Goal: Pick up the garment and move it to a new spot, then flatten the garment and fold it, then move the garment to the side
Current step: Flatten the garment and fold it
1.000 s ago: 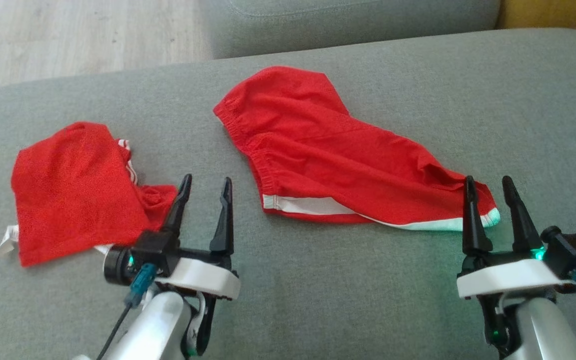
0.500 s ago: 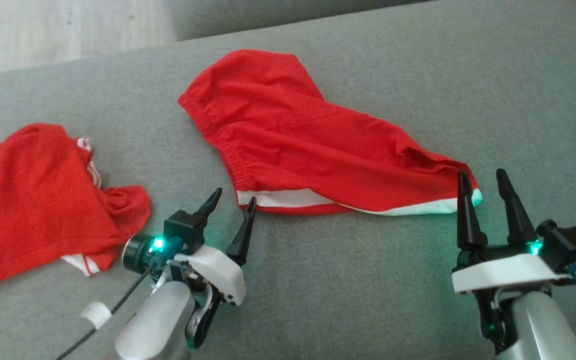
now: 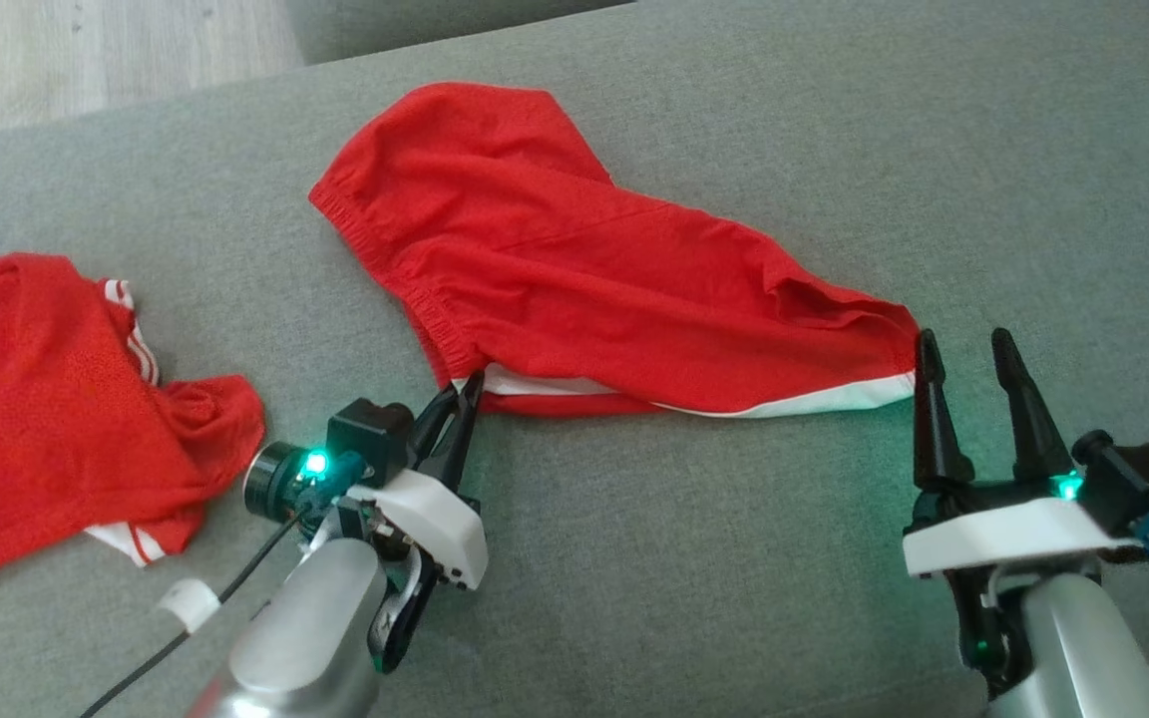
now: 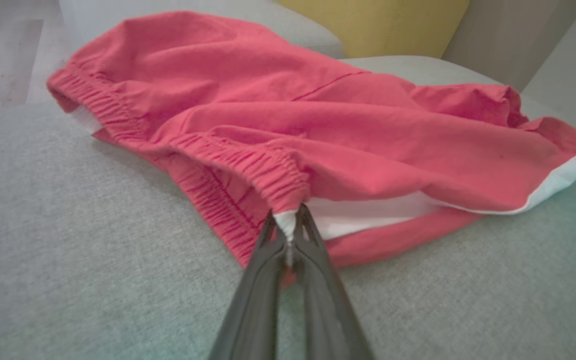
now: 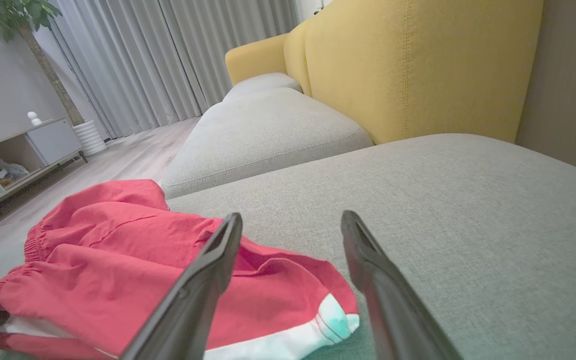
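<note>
Head view first. Got red shorts [image 3: 584,279] sprawled across the middle of the grey sofa [image 3: 734,578], waistband [image 3: 375,239] to the left, white hem [image 3: 834,399] trailing off to the right. Got the left gripper [image 3: 463,387] pinched tight on the near waistband corner, right where the white lining peeks out. Got the right gripper [image 3: 963,344] parked right at the far hem end, fingers spread wide, gripping nothing. Reads as a two-corner setup: catch one end, line up on the other, then lift stretched instead of bunched. Also a second garment [image 3: 46,399], red too, heaped off to the left, well apart, probably not part of this go.

Left wrist view. Confirms the pinch: closed down to nearly nothing on the elastic corner, with a bit of white fabric squeezed between the tips. Smart spot to grab, thicker at the gathers, so probably less likely to slip. Slack everywhere else, flat on the cushion, not lifted yet.

Right wrist view. Wide gap between the fingers, with the hem sitting low in that gap, closer to the left finger. Can't tell if touching. Probably needs a nudge forward and down before closing. Yellow backrest [image 5: 418,65] behind, well apart. Risk, as a guess: closing too high and catching air, or only the top layer.
</note>
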Robot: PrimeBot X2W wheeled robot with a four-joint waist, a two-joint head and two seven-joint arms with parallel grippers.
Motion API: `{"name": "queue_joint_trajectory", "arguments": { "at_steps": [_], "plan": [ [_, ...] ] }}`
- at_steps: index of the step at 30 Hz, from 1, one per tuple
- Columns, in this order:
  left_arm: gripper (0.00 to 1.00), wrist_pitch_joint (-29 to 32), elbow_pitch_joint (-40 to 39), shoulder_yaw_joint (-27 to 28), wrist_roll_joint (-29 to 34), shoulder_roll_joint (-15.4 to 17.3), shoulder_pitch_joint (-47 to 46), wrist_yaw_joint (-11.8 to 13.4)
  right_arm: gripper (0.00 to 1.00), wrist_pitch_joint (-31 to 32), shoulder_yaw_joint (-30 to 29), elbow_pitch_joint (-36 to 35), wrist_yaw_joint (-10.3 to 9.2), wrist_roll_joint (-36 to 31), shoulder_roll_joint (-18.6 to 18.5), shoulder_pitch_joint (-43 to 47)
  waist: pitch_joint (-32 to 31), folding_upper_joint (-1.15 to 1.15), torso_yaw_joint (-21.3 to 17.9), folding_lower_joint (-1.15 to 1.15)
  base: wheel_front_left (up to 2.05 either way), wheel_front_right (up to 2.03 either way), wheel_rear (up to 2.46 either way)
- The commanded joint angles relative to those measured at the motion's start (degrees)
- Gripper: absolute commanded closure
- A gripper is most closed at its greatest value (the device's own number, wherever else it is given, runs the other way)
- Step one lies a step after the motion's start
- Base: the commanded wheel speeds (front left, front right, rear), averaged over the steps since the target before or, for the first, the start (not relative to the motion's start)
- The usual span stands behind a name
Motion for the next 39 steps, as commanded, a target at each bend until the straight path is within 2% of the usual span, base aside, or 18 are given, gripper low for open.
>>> {"name": "queue_joint_trajectory", "arguments": {
  "at_steps": [1, 8, 21, 31, 32, 33, 34, 35, 39],
  "plan": [
    [1.00, -1.2, -1.5, 1.7, -0.7, 0.5, -2.1, -0.3, 0.00, -0.6, 0.6, -0.7, -0.04, -0.1, -0.3, -1.8, -0.3, 0.00, 0.1, -0.01, 0.00, 0.00, 0.00],
    [1.00, -2.0, -3.1, 0.8, -0.6, 0.9, -1.5, -0.7, 0.00, 3.5, -3.8, 6.0, -0.04, -4.9, -0.3, -2.3, -1.5, 0.00, 1.9, -0.01, 0.00, 0.00, 0.00],
    [1.00, -0.9, -6.2, -0.3, -0.5, 1.6, -1.8, -0.2, 0.00, 11.7, -2.6, 11.3, -0.04, -10.2, -0.3, -5.1, -0.9, 0.00, 3.7, -0.01, 0.00, 0.00, 0.00],
    [1.00, -0.4, -6.9, -0.7, -0.8, 2.4, -1.3, 0.3, 0.00, 12.8, -1.8, 12.6, -0.04, -10.5, -0.3, -5.5, -1.4, 0.00, 3.3, -0.01, 0.00, 0.00, 0.00],
    [1.00, -0.3, -7.0, -0.7, -0.9, 2.4, -1.3, 0.3, 0.07, 12.8, -1.7, 12.7, -0.04, -10.5, -0.3, -5.6, -1.4, 0.00, 3.3, -0.01, 0.00, 0.00, 0.00],
    [1.00, -0.3, -7.0, -0.8, -0.9, 2.5, -1.3, 0.4, 0.43, 12.9, -1.6, 12.9, -0.04, -10.4, -0.3, -5.7, -1.4, 0.00, 3.2, -0.01, 0.00, 0.00, 0.00],
    [1.00, -0.2, -7.1, -0.8, -0.9, 2.5, -1.3, 0.4, 0.92, 13.0, -1.5, 13.1, -0.04, -10.5, -0.3, -5.8, -1.4, 0.00, 3.2, -0.01, 0.00, 0.00, 0.00],
    [1.00, -0.2, -7.2, -0.8, -1.0, 2.6, -1.3, 0.5, 1.00, 13.1, -1.4, 13.2, -0.04, -10.5, -0.3, -6.0, -1.3, 0.00, 3.2, -0.01, 0.00, 0.00, 0.00],
    [1.00, 0.0, -7.3, -0.9, -1.1, 2.7, -1.3, 0.7, 1.00, 13.1, -1.5, 13.5, -0.04, -10.9, -0.3, -6.3, -1.5, 0.00, 3.1, -0.01, 0.00, 0.00, 0.00]
  ]
}}
